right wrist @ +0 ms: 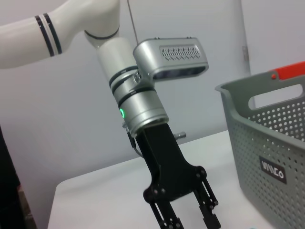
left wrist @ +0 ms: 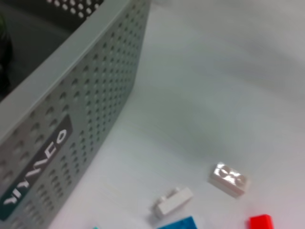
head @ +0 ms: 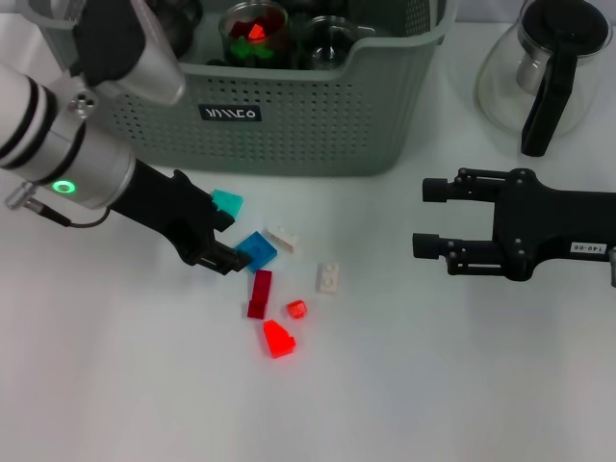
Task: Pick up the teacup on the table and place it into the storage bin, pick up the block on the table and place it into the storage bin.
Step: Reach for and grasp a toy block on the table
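A smooth white table top [head: 433, 385] fills the near and middle of the scene in the head view, evenly lit, with soft shadows and a faint sheen. In the right wrist view a plain pale grey wall [right wrist: 57, 119] rises behind the table's far edge, and a lighter vertical panel [right wrist: 276, 33] stands at the right. A dark strip [right wrist: 9, 191] runs down the left.
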{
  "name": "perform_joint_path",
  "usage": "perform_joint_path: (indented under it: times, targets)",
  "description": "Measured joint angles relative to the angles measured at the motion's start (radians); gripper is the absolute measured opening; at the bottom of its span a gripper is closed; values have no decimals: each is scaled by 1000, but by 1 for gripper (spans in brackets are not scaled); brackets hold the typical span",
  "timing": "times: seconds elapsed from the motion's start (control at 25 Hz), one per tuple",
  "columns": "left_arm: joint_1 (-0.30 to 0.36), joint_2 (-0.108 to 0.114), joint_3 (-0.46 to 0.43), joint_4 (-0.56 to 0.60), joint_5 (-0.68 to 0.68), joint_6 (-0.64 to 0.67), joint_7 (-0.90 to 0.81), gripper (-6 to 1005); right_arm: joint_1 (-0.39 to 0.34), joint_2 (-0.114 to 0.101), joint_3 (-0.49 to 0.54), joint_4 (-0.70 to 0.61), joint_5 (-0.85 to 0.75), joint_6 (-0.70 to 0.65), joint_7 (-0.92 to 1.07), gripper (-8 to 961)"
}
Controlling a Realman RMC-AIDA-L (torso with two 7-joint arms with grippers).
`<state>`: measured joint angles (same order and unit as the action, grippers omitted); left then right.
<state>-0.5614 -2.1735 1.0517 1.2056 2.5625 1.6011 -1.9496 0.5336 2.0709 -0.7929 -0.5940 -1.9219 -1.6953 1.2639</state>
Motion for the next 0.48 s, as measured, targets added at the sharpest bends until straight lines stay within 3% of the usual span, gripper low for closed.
perform_joint_path:
  times: [0.48]
  targets:
    - [50,0,175,6,-3,-145,-90,593,4,-1,15,-2,-1,0,0,760]
